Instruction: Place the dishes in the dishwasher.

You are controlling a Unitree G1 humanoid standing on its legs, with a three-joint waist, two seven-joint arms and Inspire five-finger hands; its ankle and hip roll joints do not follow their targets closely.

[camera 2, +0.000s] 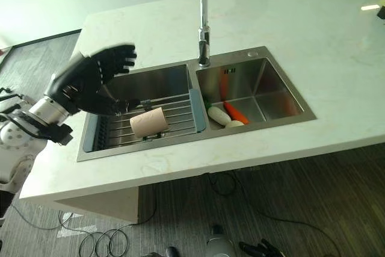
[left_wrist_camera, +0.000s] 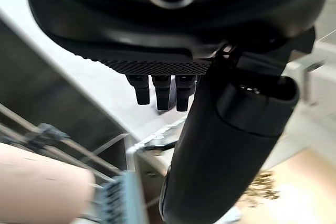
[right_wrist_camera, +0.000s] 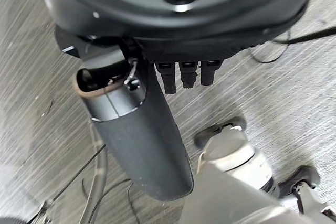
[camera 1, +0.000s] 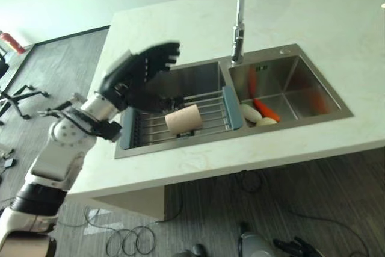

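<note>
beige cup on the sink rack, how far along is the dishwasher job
Nothing looks done: the beige cylindrical cup lies on its side on the wire rack with blue ends across the left steel sink basin. In hand: nothing; the left hand hovers open above the rack, fingers straight. The right hand hangs open over the floor. Left: grasp the cup and load it.

worktop [camera 1: 313, 28]: pale stone look, faintly veined, smooth with a soft sheen
sink [camera 1: 313, 73]: brushed steel, satin, dull reflections on the walls
tap [camera 1: 239, 22]: polished metal, shiny
rack [camera 1: 210, 115]: thin bare metal rods, with grey-blue matt plastic ends, just below the robot hand
cup [camera 1: 183, 118]: matt beige, smooth, lying on the rack beside the robot hand
left robot hand [camera 1: 141, 70]: dark matt plastic; ribbed, rough-textured palm edge in the wrist view
floor [camera 1: 313, 197]: grey, wood-grain streaks, matt
</note>
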